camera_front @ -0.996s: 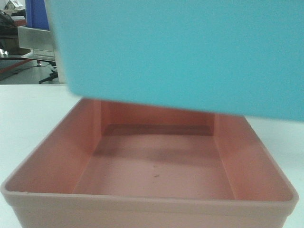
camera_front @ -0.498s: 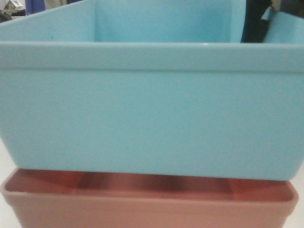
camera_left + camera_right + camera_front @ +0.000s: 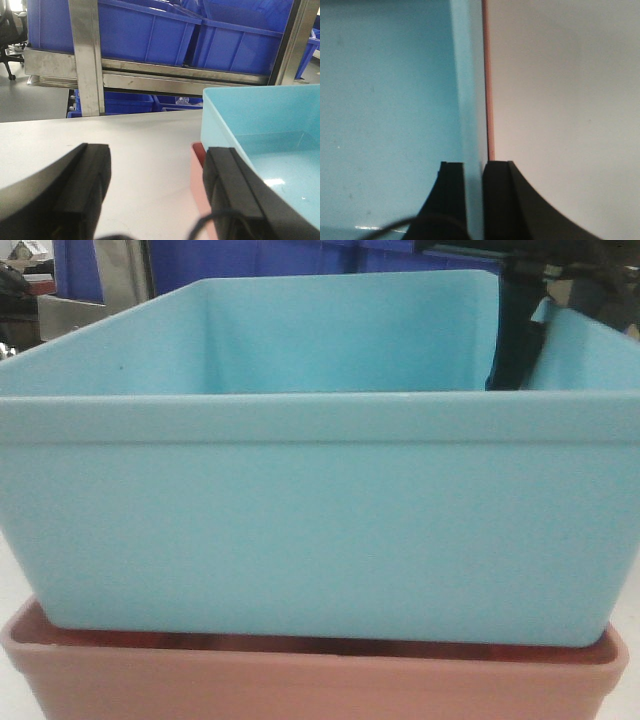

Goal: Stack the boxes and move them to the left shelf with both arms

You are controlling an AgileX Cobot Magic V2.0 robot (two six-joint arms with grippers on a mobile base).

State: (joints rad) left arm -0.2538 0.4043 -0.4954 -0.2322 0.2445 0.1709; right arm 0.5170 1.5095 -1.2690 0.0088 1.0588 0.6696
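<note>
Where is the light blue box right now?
Front view: the light blue box is just above the pink box, right gripper pinching its wall.

Upper box (image 3: 300, 530) just above lower box (image 3: 300, 690), on table (image 3: 140, 145); rack (image 3: 87, 55) w/ bins (image 3: 140, 30) behind table.

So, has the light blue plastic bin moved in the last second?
Yes: the light blue plastic bin has dropped down to just above the salmon pink plastic bin, now covering its floor.

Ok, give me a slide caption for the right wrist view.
Right gripper clamped on a wall of the sky-blue bin, which is just above the pink bin.
</note>
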